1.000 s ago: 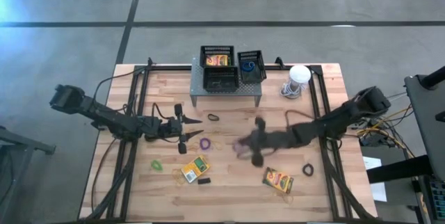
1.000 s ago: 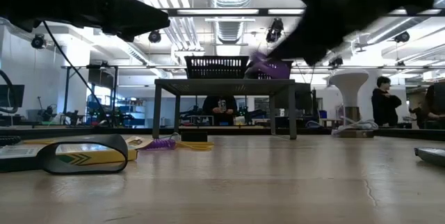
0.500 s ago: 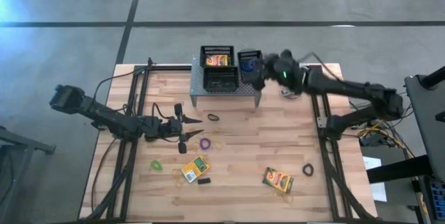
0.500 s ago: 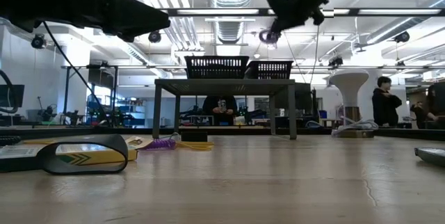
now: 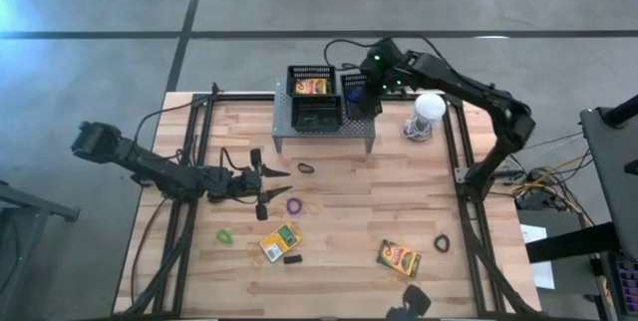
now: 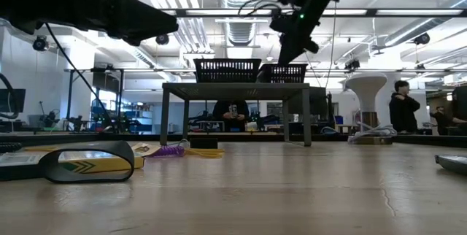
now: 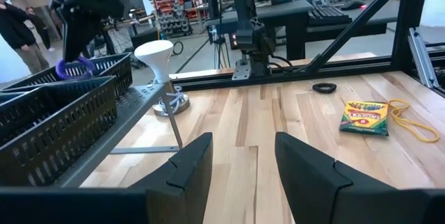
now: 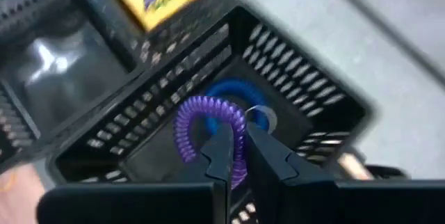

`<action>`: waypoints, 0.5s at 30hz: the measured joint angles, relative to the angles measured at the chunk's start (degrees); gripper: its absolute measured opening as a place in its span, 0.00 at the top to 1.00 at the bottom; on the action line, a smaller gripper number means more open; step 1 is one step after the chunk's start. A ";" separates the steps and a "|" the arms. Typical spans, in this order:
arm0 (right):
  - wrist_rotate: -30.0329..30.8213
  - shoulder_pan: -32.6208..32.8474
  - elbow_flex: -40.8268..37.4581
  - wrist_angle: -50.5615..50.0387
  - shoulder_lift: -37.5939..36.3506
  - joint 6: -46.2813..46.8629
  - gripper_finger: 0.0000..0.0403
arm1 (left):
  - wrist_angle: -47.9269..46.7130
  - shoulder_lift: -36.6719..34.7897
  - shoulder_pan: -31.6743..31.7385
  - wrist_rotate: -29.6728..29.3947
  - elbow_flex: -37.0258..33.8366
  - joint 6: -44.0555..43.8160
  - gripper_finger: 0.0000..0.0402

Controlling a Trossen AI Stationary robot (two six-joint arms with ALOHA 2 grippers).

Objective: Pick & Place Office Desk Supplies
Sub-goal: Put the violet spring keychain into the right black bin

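High view: the right gripper [image 5: 367, 84] hangs over the rightmost basket [image 5: 361, 95] on the grey shelf [image 5: 324, 128] at 12 o'clock of the table [image 5: 469, 261]. The left gripper [image 5: 269, 183] waits at 9 o'clock, fingers spread and empty, with a purple band [image 5: 294, 204] on the wood just beside it. Crayon boxes lie at 6 o'clock [image 5: 280, 242] and 5 o'clock [image 5: 399, 258]; a third [image 5: 312, 88] sits in the far-left basket [image 5: 310, 81]

Low view: the right gripper [image 6: 290, 45] points down just above the baskets on the shelf

Left wrist view: the left gripper's [image 7: 243, 168] dark fingers [image 7: 191, 163] stand apart with nothing between them; across the table the right gripper carries a purple coil band [image 7: 74, 68] above a basket

Right wrist view: the right gripper [image 8: 238, 156] is pinched closed on the purple coil band [image 8: 206, 123], held inside the basket [image 8: 306, 88] above a blue coil [image 8: 229, 93] on its floor
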 joint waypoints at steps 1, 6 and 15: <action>-0.29 0.00 1.33 -1.68 1.03 -0.10 0.94 | -0.07 0.00 0.00 0.00 0.00 -0.29 0.60; -0.81 -0.09 5.77 -7.85 5.18 -0.86 0.94 | -0.26 0.00 0.00 0.00 0.00 -1.46 0.60; -7.52 -0.24 6.46 -8.29 6.71 -2.94 0.79 | -0.72 0.00 0.00 0.02 0.00 -4.12 0.60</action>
